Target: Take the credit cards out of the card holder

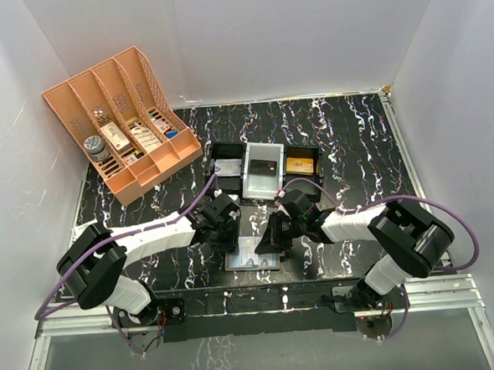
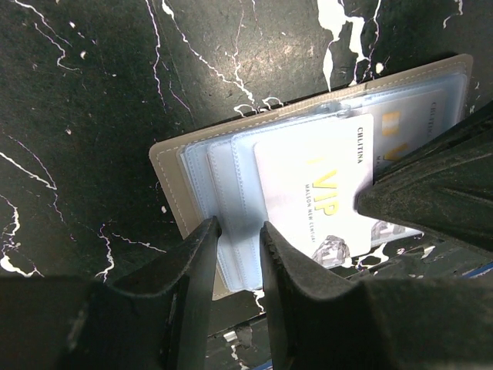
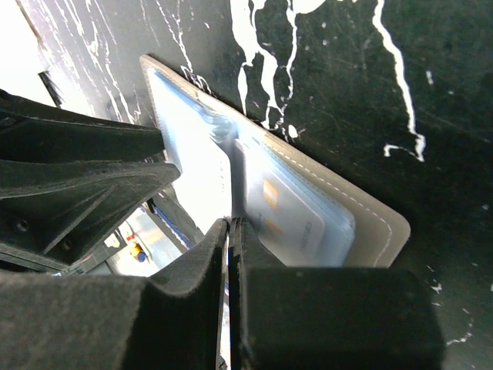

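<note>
Pinching the open card holder [image 2: 231,154]: left jaws part-open on its sleeves; right jaws closed tight.

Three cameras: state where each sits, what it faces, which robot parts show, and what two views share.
Top external: above and behind, looking down on the table; both arms show.
Left wrist: on the left arm, facing the open card holder; left end effector straddles its edge.
Right wrist: on the right arm, facing the holder's other half; right end effector shut.
Shared: both wrist views show the card holder.
</note>
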